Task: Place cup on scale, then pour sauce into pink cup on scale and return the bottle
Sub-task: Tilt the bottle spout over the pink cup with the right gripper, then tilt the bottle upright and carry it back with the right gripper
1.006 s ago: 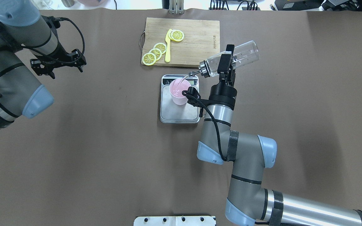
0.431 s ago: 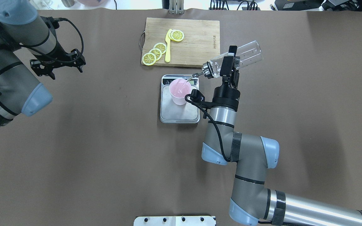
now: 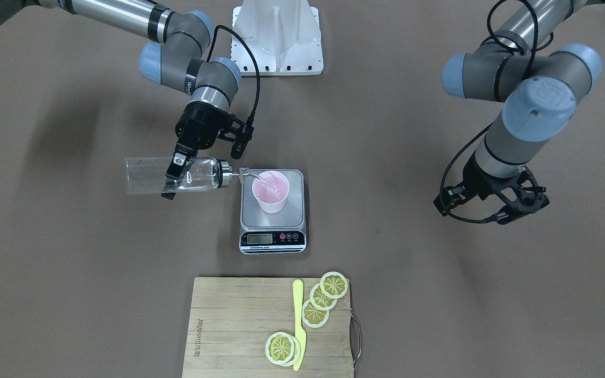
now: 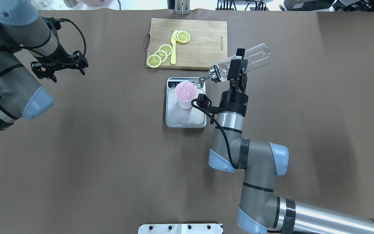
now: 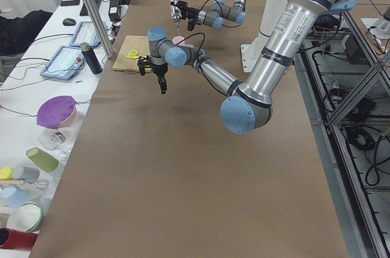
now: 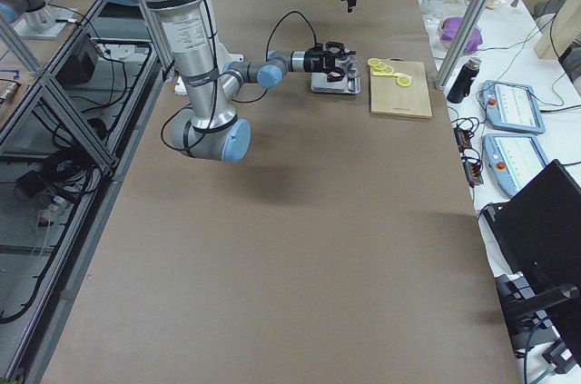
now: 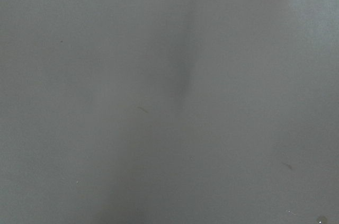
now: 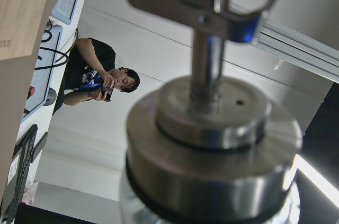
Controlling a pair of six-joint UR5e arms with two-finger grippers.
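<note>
The pale pink cup stands on the steel scale. My right gripper is shut on the clear glass bottle, held nearly level beside the scale. Its metal spout reaches over the cup's rim. A thin clear stream runs from the spout into the cup. The bottle's metal cap fills the right wrist view. My left gripper is open and empty, far off at the table's left.
A wooden cutting board with lemon slices and a yellow knife lies just beyond the scale. The left wrist view shows only brown table. A white mount plate sits at the table's near edge.
My right arm and the bottle have shifted slightly right, away from the cup, and the spout has drawn back toward the cup's rim. The left arm is still.
</note>
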